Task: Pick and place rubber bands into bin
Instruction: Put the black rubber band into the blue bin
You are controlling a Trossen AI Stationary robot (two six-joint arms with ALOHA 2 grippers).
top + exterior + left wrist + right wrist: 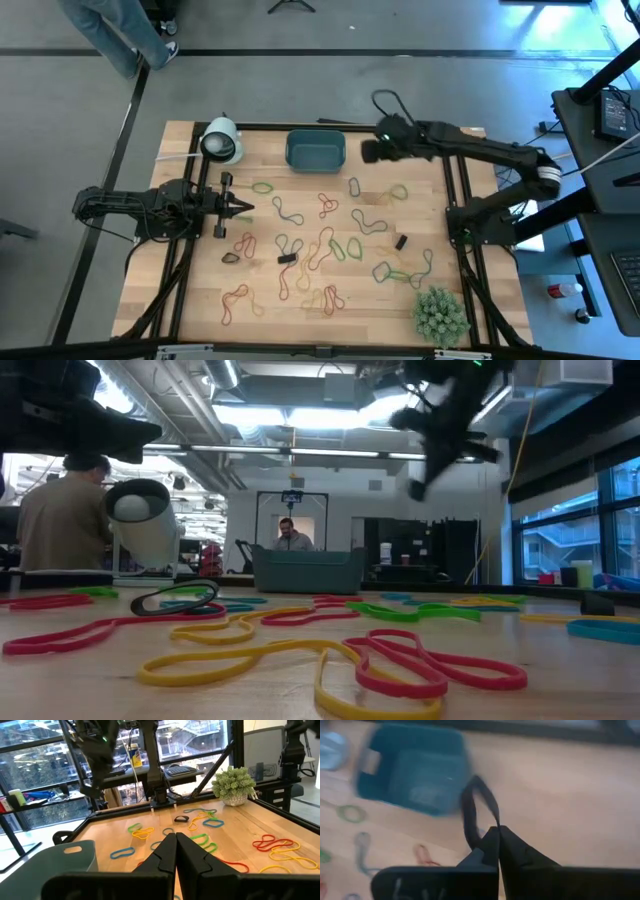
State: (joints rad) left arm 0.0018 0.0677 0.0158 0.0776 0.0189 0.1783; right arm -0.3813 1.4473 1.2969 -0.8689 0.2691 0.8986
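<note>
Many rubber bands [320, 240] in red, yellow, green, blue and dark lie scattered flat on the wooden table. The teal bin [315, 150] stands at the table's far middle. My right gripper [368, 152] hovers high just right of the bin, slanting down, shut on a dark rubber band [472, 805]; in its wrist view the bin [410, 770] lies below and ahead. My left gripper [240, 208] waits shut and level at the table's left, holding nothing. My right gripper pinches the dark rubber band between its two fingers, at one end of the loop [490, 827]. The fingers slant down from above. The rest of the loop sticks out beyond the fingers as a narrow slack loop, lifted clear of the table.
A white lamp stands left of the bin, and a bushy green plant [440, 312] stands at the near right corner. Small black pieces [400, 242] lie among the bands. People [290, 535] stand in the room beyond the table.
</note>
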